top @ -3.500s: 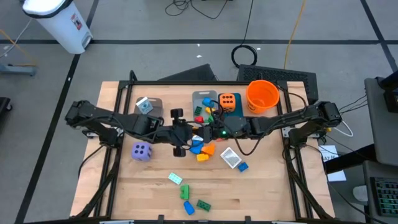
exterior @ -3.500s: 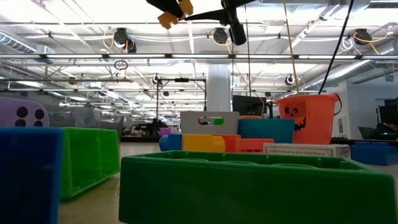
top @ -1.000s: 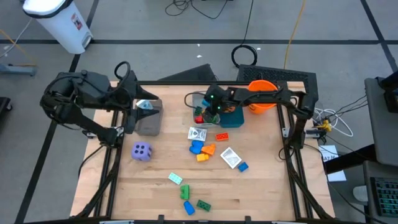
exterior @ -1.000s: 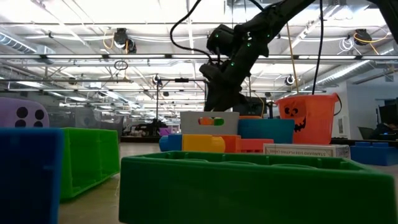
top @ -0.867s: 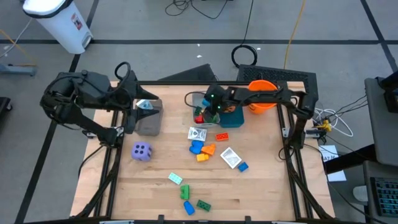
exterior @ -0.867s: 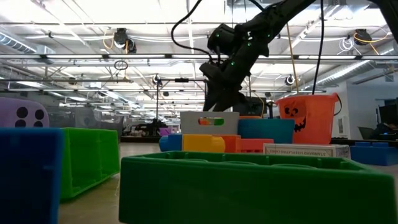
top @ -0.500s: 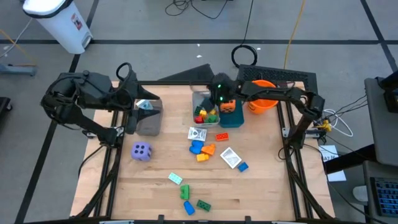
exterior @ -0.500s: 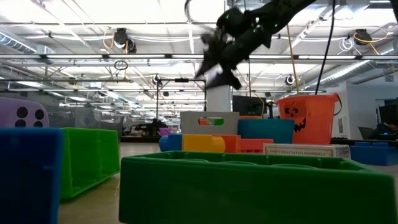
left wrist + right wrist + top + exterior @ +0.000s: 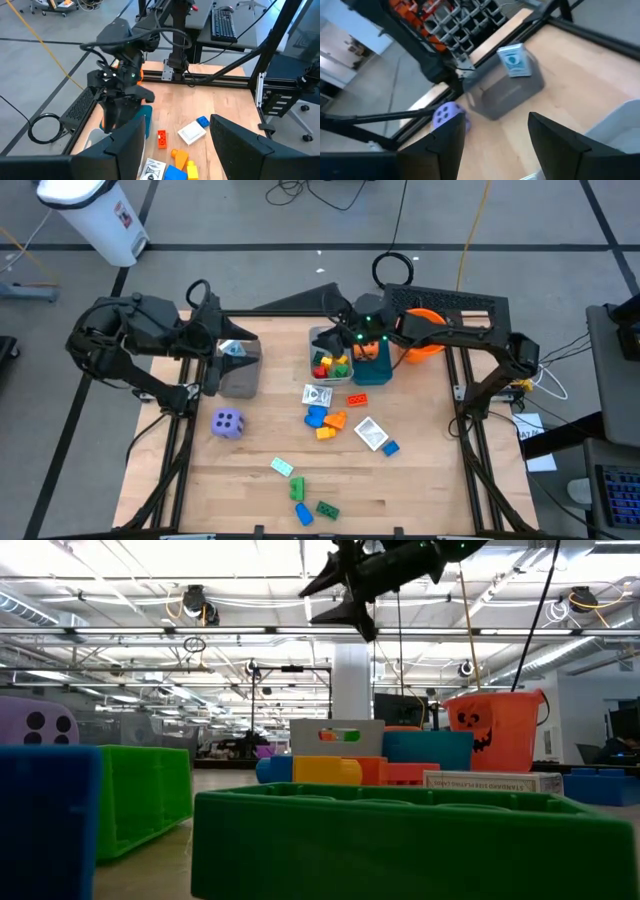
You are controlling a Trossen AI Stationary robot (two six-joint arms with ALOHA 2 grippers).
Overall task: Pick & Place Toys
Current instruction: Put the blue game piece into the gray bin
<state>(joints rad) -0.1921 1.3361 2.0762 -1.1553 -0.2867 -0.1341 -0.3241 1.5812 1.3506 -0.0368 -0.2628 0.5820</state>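
Several toys lie loose on the bench [image 9: 420,480]. Nearest the front edge, seen from above: a green brick [image 9: 327,508], a blue brick [image 9: 304,515], another green brick [image 9: 297,488] and a pale mint-green brick. Mid-bench sits a cluster w/ blue brick [image 9: 316,418], orange brick [image 9: 335,420], yellow brick [image 9: 325,433], a white packet [image 9: 370,433] w/ a small blue brick [image 9: 390,447] touching it, a printed packet [image 9: 317,395] and a red brick [image 9: 357,400]; the purple die [image 9: 227,422] is well apart, toward the left side. Farther back, the grey bin [image 9: 322,340] holds red, yellow and green bricks, a teal bin [image 9: 379,366] beside it, orange bucket [image 9: 424,332] behind. A second grey bin [image 9: 238,376] on the left carries a small packet [image 9: 232,350]. Right pincer [image 9: 352,332] hangs high over the grey bin's rear edge; its fingers stand apart w/ nothing between them in the wrist view. Left pincer [image 9: 172,145] waits at the left rear near the second grey bin, also spread and empty. Handling, as a guess: bricks look light, rigid, smooth plastic, so pinch across the two long flat sides, not the studded top; packets are thin and flat on the wood, likely hard to get under, so take one by an edge; the die seems too wide except across opposite faces at full spread.
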